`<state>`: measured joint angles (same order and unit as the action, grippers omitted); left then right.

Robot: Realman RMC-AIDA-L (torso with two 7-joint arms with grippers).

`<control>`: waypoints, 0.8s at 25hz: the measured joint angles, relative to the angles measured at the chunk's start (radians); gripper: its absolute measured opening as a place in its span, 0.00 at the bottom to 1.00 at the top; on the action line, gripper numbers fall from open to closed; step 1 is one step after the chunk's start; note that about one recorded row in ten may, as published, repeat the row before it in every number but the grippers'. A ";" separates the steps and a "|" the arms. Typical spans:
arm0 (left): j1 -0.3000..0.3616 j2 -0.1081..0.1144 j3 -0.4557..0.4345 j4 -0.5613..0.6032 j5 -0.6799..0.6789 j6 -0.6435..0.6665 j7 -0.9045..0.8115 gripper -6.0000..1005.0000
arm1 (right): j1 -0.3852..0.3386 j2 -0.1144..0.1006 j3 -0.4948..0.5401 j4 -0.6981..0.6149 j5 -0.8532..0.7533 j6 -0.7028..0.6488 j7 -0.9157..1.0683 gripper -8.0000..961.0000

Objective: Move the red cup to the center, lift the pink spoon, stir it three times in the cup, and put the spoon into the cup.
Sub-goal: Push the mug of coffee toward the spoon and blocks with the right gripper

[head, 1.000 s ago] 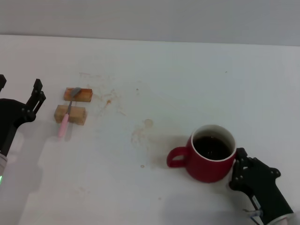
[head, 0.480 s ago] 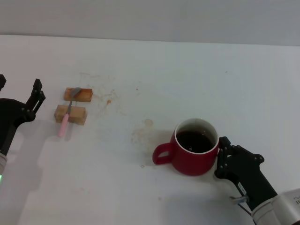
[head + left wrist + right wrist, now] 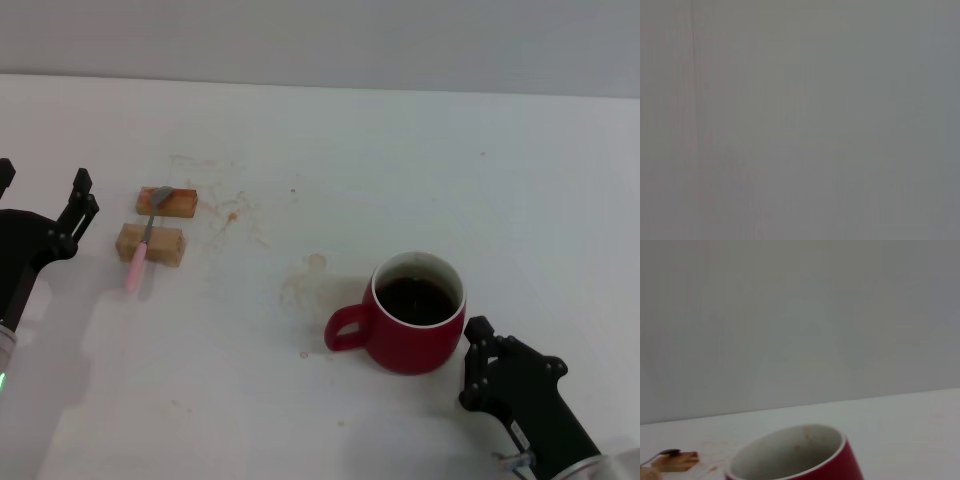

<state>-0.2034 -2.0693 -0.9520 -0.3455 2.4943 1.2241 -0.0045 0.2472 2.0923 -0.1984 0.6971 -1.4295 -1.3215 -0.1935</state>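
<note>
The red cup (image 3: 415,325) stands upright on the white table, handle pointing left, with dark liquid inside. It also shows in the right wrist view (image 3: 800,455). My right gripper (image 3: 472,362) is shut just to the cup's near right, a small gap apart from it. The pink spoon (image 3: 140,250) lies at the far left across two tan wooden blocks, its grey bowl on the far block. My left gripper (image 3: 42,175) is open and empty, left of the spoon. The left wrist view shows only plain grey.
The far wooden block (image 3: 167,201) and the near wooden block (image 3: 150,243) carry the spoon. Brown stains (image 3: 305,280) mark the table (image 3: 400,170) left of the cup. The far block (image 3: 677,460) also shows in the right wrist view.
The cup slid left toward the middle with my right gripper against it. The right gripper has since drawn back toward the near edge, off the cup. The left arm has not moved.
</note>
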 joint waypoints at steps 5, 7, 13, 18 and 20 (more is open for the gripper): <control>-0.001 0.000 0.003 0.004 0.000 0.000 -0.001 0.84 | -0.005 0.000 -0.007 0.008 -0.024 -0.002 -0.001 0.01; -0.001 0.000 0.004 0.005 0.000 0.000 -0.001 0.84 | -0.001 0.000 -0.005 0.010 -0.040 0.004 -0.001 0.01; 0.000 0.000 0.005 0.006 0.000 0.001 -0.002 0.84 | 0.032 0.000 0.005 0.002 -0.054 0.034 0.005 0.01; 0.001 0.000 0.003 0.009 0.000 0.000 -0.003 0.84 | 0.073 0.000 0.025 -0.003 -0.054 0.078 0.007 0.01; 0.000 0.000 0.001 0.010 0.000 0.000 -0.003 0.84 | 0.089 0.000 0.035 -0.005 -0.054 0.096 0.008 0.01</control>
<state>-0.2033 -2.0693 -0.9514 -0.3352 2.4943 1.2243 -0.0075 0.3358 2.0923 -0.1635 0.6917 -1.4835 -1.2252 -0.1858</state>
